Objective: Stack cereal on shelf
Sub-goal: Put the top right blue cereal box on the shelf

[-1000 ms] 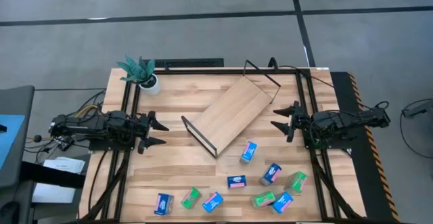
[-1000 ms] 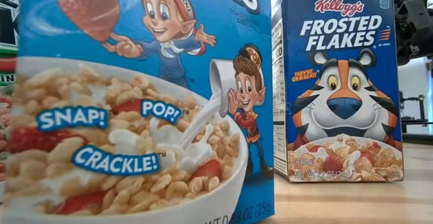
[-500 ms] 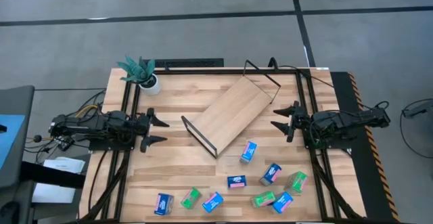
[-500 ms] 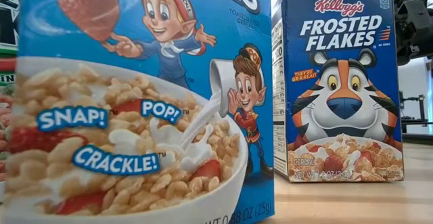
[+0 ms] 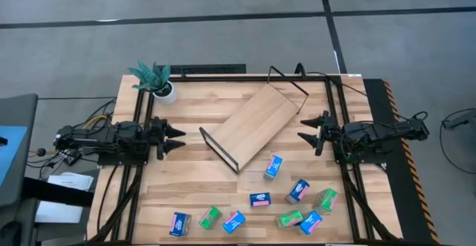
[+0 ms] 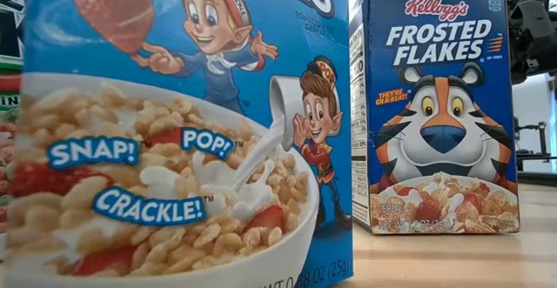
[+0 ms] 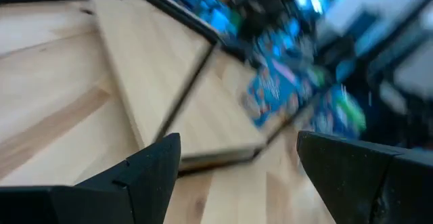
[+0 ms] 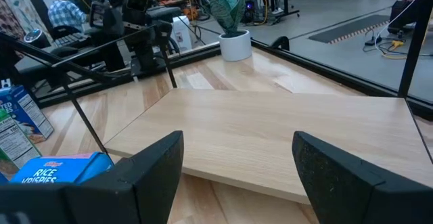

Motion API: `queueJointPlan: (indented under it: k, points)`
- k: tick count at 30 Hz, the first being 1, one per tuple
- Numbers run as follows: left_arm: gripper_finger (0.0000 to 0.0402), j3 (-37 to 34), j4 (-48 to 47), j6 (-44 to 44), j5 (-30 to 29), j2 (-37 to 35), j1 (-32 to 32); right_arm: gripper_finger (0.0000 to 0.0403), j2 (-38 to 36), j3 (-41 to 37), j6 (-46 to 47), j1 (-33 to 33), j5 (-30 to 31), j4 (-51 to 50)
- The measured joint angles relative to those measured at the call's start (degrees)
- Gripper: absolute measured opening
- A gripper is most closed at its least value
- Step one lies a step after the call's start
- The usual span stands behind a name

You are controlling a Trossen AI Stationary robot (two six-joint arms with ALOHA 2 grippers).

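Hovering with both tools (image 5: 173, 137) (image 5: 306, 130) released beside shelf (image 5: 253, 124), risking scattering cereal (image 5: 273, 166) across bench (image 5: 193, 179) on reaching

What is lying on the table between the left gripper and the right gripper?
In the high view, the shelf lies flat and diagonal between the open left gripper and the open right gripper, with bare table on either side of it.

Blurred cereal boxes (image 7: 277, 92) — nearest low-view box (image 6: 174, 131) edge-cropped.
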Motion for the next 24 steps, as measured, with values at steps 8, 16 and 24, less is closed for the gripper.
queueJointPlan:
  k: [8,16,24]
  points:
    - [0.0286,0.02,5.28,-26.19,-10.75,-0.01,0.01,0.0302,0.0,-0.04,10.66,-0.02,0.05,0.65]
    - [0.0286,0.07,7.81,-34.13,-20.68,0.0,0.02,0.0302,0.06,-0.46,20.63,-2.01,1.11,8.21]
    - [0.0286,0.17,15.8,-31.22,-23.59,0.0,0.02,0.0302,3.57,11.98,-0.94,-2.44,-2.79,21.38]
